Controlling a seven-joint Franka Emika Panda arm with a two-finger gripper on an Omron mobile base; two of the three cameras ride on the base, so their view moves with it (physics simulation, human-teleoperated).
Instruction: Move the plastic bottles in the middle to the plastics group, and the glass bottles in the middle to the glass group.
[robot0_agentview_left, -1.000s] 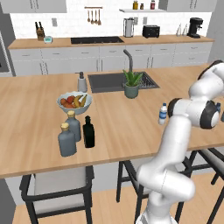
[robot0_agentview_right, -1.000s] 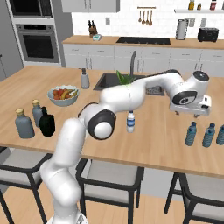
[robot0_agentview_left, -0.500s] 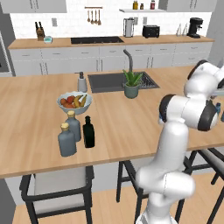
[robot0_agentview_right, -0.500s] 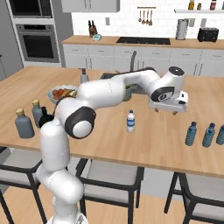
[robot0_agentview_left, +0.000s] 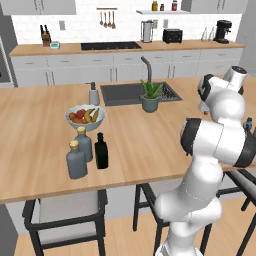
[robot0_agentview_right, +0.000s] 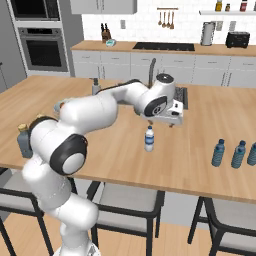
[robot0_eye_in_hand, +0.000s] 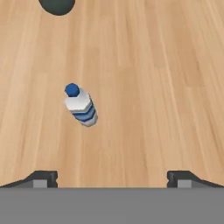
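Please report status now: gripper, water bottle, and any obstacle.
Gripper open, empty, above counter. Water bottle upright, free, not yet moved. Nothing near it.

The small water bottle (robot0_agentview_right: 149, 138) stands upright on the tabletop (robot0_agentview_right: 125, 150), below my gripper (robot0_agentview_right: 172, 123), blue-capped with a pale body. The black bottle (robot0_agentview_left: 101, 151) stands upright just beside two grey-blue stoppered bottles (robot0_agentview_left: 80, 152).

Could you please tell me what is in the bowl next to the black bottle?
The bowl holds fruit: yellow banana-like pieces and reddish-orange round ones, piled within the rim. Whatever lies beneath them is hidden by the bowl's wall and the top fruit. The black bottle stands in front.
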